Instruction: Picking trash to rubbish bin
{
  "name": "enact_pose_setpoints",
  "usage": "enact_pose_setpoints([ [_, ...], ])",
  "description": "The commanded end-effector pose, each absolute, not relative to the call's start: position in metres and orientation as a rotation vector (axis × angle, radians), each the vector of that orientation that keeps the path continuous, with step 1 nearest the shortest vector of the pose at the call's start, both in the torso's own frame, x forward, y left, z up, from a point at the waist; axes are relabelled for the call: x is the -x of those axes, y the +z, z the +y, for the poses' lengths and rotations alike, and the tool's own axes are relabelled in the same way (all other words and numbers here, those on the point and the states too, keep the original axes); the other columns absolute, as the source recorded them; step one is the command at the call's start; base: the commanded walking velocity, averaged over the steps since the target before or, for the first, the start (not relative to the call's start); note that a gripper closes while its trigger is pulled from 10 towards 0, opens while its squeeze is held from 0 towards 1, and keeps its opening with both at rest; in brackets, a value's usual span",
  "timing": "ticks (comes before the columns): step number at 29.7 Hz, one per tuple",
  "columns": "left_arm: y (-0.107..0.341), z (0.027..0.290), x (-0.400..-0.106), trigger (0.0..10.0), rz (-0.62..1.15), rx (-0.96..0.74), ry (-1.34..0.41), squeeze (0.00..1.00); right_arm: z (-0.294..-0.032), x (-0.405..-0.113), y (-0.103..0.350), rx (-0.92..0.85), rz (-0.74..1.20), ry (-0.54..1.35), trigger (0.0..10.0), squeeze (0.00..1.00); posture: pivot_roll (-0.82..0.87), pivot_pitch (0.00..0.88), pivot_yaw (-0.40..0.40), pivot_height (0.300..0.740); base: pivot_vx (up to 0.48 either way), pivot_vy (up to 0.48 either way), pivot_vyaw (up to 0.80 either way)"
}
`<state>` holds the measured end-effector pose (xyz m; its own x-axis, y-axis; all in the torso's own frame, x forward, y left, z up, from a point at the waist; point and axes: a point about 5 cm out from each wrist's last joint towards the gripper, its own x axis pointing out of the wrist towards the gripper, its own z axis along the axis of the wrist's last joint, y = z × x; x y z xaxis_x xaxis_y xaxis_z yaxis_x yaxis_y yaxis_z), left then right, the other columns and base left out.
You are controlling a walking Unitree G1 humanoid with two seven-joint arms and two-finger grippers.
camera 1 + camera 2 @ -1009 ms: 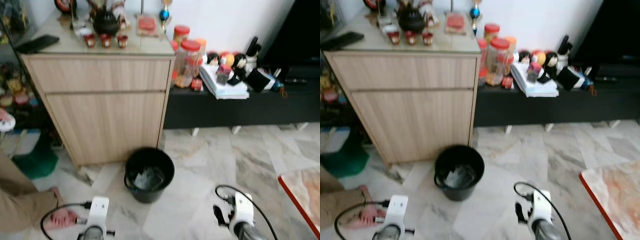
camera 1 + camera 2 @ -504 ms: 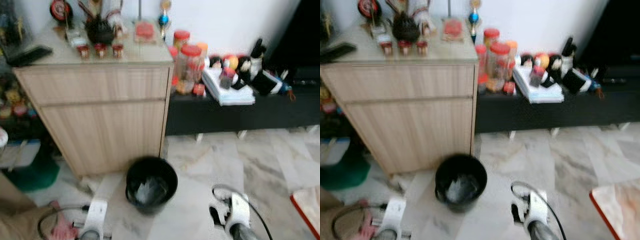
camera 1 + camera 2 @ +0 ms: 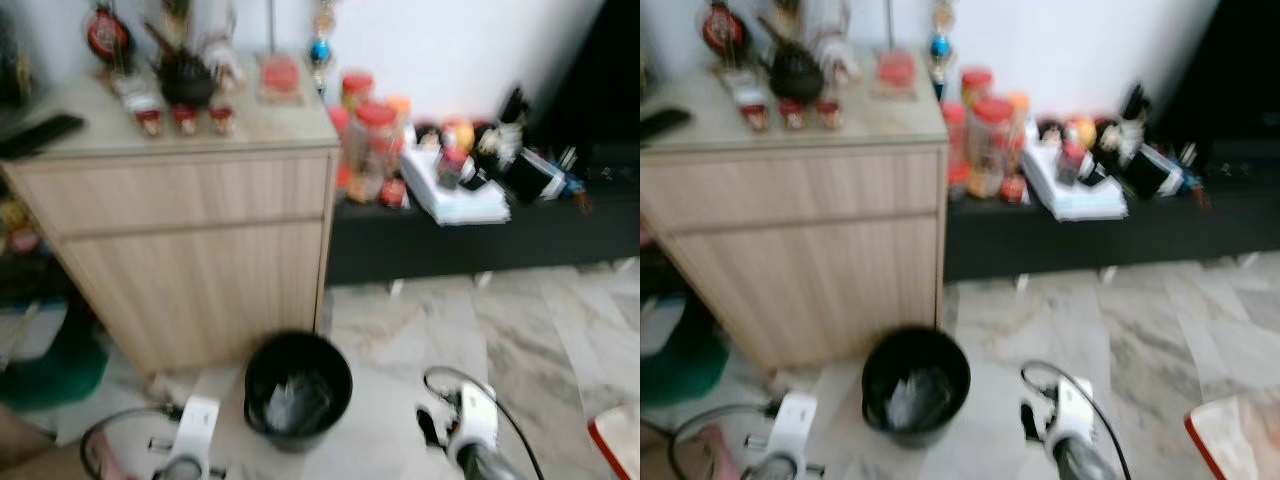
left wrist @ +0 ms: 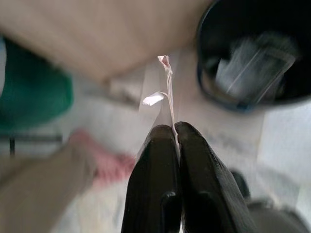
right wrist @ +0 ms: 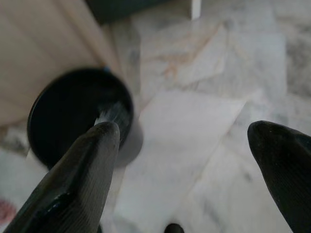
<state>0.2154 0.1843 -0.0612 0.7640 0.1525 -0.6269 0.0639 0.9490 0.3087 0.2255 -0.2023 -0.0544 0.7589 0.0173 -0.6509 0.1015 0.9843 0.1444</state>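
Clear wrapper (image 4: 165, 92) pinched in left tool (image 4: 176, 127) — bin (image 4: 252, 53) just beside.

From my feed, the bin (image 3: 297, 388) sat on the floor (image 3: 430, 330) right in front of the cabinet (image 3: 190, 250), near its right corner, with scrunched stuff inside. A low bench (image 3: 480, 235) ran off to the cabinet's right, with jars (image 3: 372, 140) and stacked papers (image 3: 455, 195) on top. Cups (image 3: 183, 118) stood on the cabinet.
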Motion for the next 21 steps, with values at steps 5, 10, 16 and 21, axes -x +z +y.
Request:
enact_pose_setpoints([
  [5, -0.045, 0.171, -0.239, 10.0, 0.593, -0.321, 0.021, 0.0, -0.2, -0.254, -0.033, -0.128, 0.601, 0.049, 10.0, 0.0, 0.02, 0.042, -0.062, 0.74, 0.338, 0.0, 0.0],
  [10, -0.03, 0.164, -0.259, 10.0, 0.517, -0.301, 0.007, 0.0, -0.185, -0.273, -0.017, -0.117, 0.533, 0.158, 10.0, 0.0, 0.03, 0.052, -0.071, 0.74, 0.34, 0.0, 0.0],
  [16, -0.009, 0.138, -0.284, 10.0, 0.432, -0.208, -0.142, 0.0, -0.165, -0.295, 0.003, -0.125, 0.461, 0.315, 10.0, 0.0, 0.02, 0.061, -0.075, 0.74, 0.322, 0.0, 0.0],
  [21, 0.0, 0.121, -0.293, 10.0, 0.394, -0.198, -0.239, 0.0, -0.15, -0.302, 0.013, -0.114, 0.423, 0.452, 10.0, 0.0, 0.01, 0.07, -0.079, 0.74, 0.0, 0.0, 0.0],
])
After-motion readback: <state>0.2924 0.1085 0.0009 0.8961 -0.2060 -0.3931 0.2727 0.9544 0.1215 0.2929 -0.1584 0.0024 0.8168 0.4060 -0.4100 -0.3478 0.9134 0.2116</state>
